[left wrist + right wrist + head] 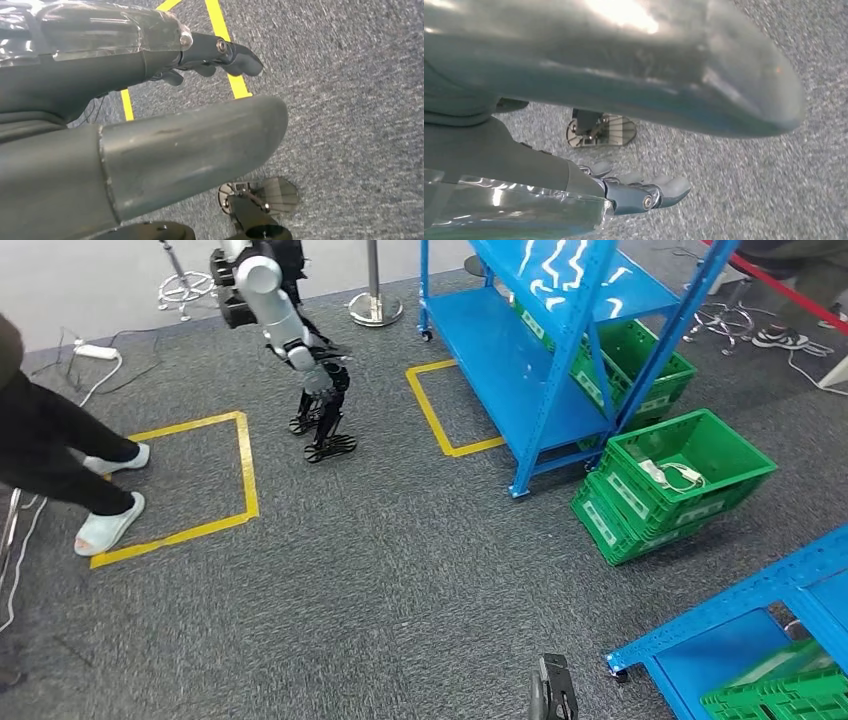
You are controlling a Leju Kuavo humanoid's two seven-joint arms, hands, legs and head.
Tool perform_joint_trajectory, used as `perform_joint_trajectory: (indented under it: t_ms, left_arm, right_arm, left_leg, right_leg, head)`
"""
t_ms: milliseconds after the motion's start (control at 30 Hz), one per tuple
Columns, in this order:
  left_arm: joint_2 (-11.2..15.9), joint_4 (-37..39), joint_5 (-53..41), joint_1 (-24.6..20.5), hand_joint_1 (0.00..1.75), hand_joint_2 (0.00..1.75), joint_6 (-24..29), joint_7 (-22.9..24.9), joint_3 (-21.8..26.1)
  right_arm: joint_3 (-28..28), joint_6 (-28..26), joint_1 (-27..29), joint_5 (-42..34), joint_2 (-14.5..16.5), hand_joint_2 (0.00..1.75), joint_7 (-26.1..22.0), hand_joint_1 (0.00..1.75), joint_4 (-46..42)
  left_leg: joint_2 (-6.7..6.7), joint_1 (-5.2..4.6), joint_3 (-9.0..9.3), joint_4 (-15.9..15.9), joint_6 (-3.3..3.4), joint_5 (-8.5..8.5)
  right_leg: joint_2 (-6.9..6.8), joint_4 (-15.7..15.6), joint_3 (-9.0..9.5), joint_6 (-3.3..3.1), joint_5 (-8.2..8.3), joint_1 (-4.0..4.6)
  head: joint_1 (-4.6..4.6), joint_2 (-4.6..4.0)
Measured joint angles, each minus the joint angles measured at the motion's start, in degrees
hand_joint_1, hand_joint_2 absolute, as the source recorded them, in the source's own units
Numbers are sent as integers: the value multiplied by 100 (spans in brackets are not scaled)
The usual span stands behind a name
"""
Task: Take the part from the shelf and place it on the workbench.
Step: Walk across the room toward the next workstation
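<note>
While both arms hang over grey carpet (pixel 380 570), your left hand (pixel 210 54) has fingers stretched out and loose, holding nothing; right hand (pixel 644 192) is the same, empty. The white part (pixel 672 475) lies in the top green crate (pixel 700 445) of a stack on the floor, just right of the blue shelf (pixel 540 370). Left of the shelf stands a second humanoid robot (pixel 290 340). Further left again, a person's legs (pixel 60 455) are on a yellow tape square (pixel 245 465).
</note>
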Motion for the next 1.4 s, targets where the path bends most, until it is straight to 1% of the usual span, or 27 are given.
perform_joint_trajectory:
  t_ms: [33, 100, 167, 233, 267, 300, 333, 400, 467, 533, 567, 600, 667, 733, 767, 800, 900, 967, 1033, 1067, 1133, 1167, 1200, 1267, 1300, 1333, 1400]
  left_arm:
    - [-6, 0, 0, -4, 0, 0, 0, 4, 0]
    - [-16, 0, -3, -11, 0, 0, 0, 5, 0]
    - [-20, 1, -7, -4, 0, 0, 0, 0, -1]
    - [-21, 2, -9, 17, 0, 0, 0, -4, -2]
    - [-21, 2, -9, 25, 0, 0, 0, -6, -1]
    - [-20, 2, -9, 28, 0, 0, 0, -11, -1]
    - [-20, 2, -9, 28, 0, 0, 0, -17, -1]
    - [-9, 2, -9, 30, 0, 0, -2, -18, -2]
    - [6, 2, -9, 29, 0, 0, -8, 7, -3]
    - [10, 2, -9, 26, 0, 0, -15, 33, -3]
    - [10, 2, -9, 25, 0, 0, -18, 40, -3]
    - [9, 1, -9, 25, 0, 0, -22, 48, -3]
    - [8, -1, -9, 35, 0, 0, -32, 70, -4]
    - [8, -2, -8, 44, 0, 0, -39, 88, -4]
    - [8, -1, -8, 41, 0, 0, -39, 92, -4]
    - [6, -1, -7, 35, 0, 0, -40, 92, -4]
    - [-9, -1, -4, 15, 0, 0, -44, 74, -4]
    - [-18, -1, 0, 2, 0, 0, -47, 44, -4]
    - [-27, 0, 3, -9, 0, 0, -48, 22, -4]
    - [-32, 0, 3, -15, 0, 0, -49, 18, -4]
    - [-35, 0, 3, -19, 0, 0, -52, 31, -4]
    - [-36, 1, 2, -15, 0, 0, -54, 52, -4]
    - [-37, 1, 2, -4, 0, 0, -54, 78, -4]
    - [-38, 2, 2, 19, 0, 0, -55, 118, -3]
    - [-38, 2, 1, 26, 0, 0, -55, 121, -3]
    - [-37, 2, 0, 28, 0, 0, -55, 116, -3]
    - [-28, 1, -3, 26, 0, 0, -55, 97, -3]
  right_arm:
    - [0, -4, 8, -4, -12, 0, 1, 0, 2]
    - [-2, -10, 7, -13, -37, 0, 3, 0, 7]
    - [-5, -12, -14, -22, -49, 0, 7, 0, 8]
    - [-7, -12, -14, -32, -51, 0, 16, 0, 8]
    - [-7, -12, -2, -35, -51, 0, 21, 0, 8]
    - [-7, -12, 11, -39, -52, 0, 26, 0, 8]
    - [-7, -11, 21, -42, -53, 0, 31, 0, 8]
    - [-7, -10, 24, -45, -46, 0, 34, 0, 8]
    - [-4, -9, 23, -37, -34, 0, 35, 0, 8]
    - [4, -13, 35, -19, -28, 0, 37, 0, 9]
    - [10, -18, 41, -11, -25, 0, 39, 0, 9]
    - [16, -23, 34, -4, -23, 0, 42, 0, 9]
    - [24, -32, -7, 1, -19, 0, 45, 0, 8]
    - [31, -36, -27, -1, -19, 0, 46, 0, 8]
    - [36, -38, -13, -3, -19, 0, 47, 0, 8]
    - [42, -41, 8, -5, -20, 0, 48, 0, 8]
    - [56, -53, 40, -9, -31, 0, 50, 0, 9]
    - [65, -59, 29, -11, -32, 0, 50, 0, 9]
    - [82, -63, 30, -12, -33, 0, 49, 0, 10]
    - [92, -67, 34, -13, -32, 0, 48, 0, 10]
    - [108, -74, 19, -14, -32, 0, 48, 0, 9]
    - [111, -76, 5, -16, -32, 0, 48, 0, 8]
    - [113, -77, -12, -18, -33, 0, 48, 0, 8]
    - [114, -82, -27, -23, -32, 0, 48, 0, 8]
    - [115, -86, -28, -26, -32, 0, 48, 0, 8]
    - [117, -90, -28, -28, -32, 0, 48, 0, 8]
    - [119, -94, -38, -33, -28, 0, 48, 0, 8]
  left_leg:
    - [-11, 23, 30, 3, -33, -29]
    - [-303, 64, -24, 233, -73, -207]
    - [-647, 70, -361, 933, -67, -552]
    - [-697, 52, -799, 1659, -41, -771]
    - [-698, 40, -919, 1768, -17, -714]
    - [-719, 24, -930, 1646, 18, -532]
    - [-782, 4, -842, 1323, 58, -266]
    - [-1124, -16, -580, 575, 145, 161]
    - [-1323, -29, -434, 223, 182, 249]
    - [-1175, -36, -374, 140, 198, 236]
    - [-1082, -30, -337, 94, 217, 244]
    - [-969, -23, -295, 45, 241, 251]
    - [-724, -27, -227, -10, 271, 237]
    - [-489, -37, -195, -13, 272, 194]
    - [-393, -36, -178, -12, 262, 170]
    - [-312, -33, -156, -12, 249, 147]
    - [-129, -39, -65, -7, 173, 69]
    - [-45, -53, -20, -4, 110, 22]
    - [36, -43, 34, -15, 50, -13]
    - [-38, -25, 55, 6, 15, -52]
    - [-373, 6, -53, 315, -34, -269]
    - [-575, 18, -211, 653, -45, -445]
    - [-666, 21, -424, 1064, -45, -626]
    - [-692, 16, -793, 1660, -29, -764]
    - [-699, 9, -854, 1667, -6, -659]
    - [-732, 1, -806, 1448, 30, -451]
    - [-1037, -22, -521, 676, 140, 9]
  right_leg:
    - [50, -11, 16, -44, -6, 6]
    - [156, -36, 58, -131, -9, 6]
    - [268, -45, 81, -202, -22, 20]
    - [419, -44, 98, -243, -42, 59]
    - [503, -43, 116, -252, -52, 78]
    - [589, -42, 141, -257, -64, 92]
    - [673, -42, 170, -255, -77, 98]
    - [831, -36, 200, -231, -108, 92]
    - [986, -34, 178, -171, -122, 62]
    - [1139, -44, 148, -100, -118, 33]
    - [1090, -16, 129, -72, -142, 36]
    - [950, 112, 65, -45, -222, 44]
    - [552, 686, -229, 5, -521, 51]
    - [375, 1366, -605, 59, -772, 25]
    - [341, 1500, -693, 79, -761, 7]
    - [313, 1426, -673, 96, -644, -10]
    - [49, 350, -140, 93, -92, -24]
    - [-71, -32, 65, 25, -20, 11]
    - [22, -47, 85, -59, -47, 39]
    - [73, -59, 97, -97, -45, 38]
    - [175, -85, 123, -168, -26, 21]
    - [227, -90, 124, -194, -22, 18]
    - [289, -89, 125, -212, -22, 25]
    - [445, -88, 131, -229, -27, 52]
    - [529, -88, 139, -232, -29, 68]
    - [612, -87, 151, -232, -30, 80]
    - [756, -86, 171, -224, -35, 88]
  head:
    - [-17, 0]
    - [-60, 0]
    - [-133, 0]
    - [-176, 0]
    - [-181, 0]
    - [-181, 0]
    - [-181, 0]
    - [-180, 0]
    - [-177, 0]
    - [-180, 0]
    - [-174, 0]
    - [-147, 0]
    - [-71, 0]
    - [-29, 0]
    - [-21, 0]
    - [-11, 0]
    - [36, 0]
    - [34, 0]
    - [2, 0]
    - [-11, 0]
    - [-57, 0]
    - [-96, 0]
    - [-133, 0]
    - [-174, 0]
    - [-180, 0]
    - [-182, 0]
    - [-178, 0]
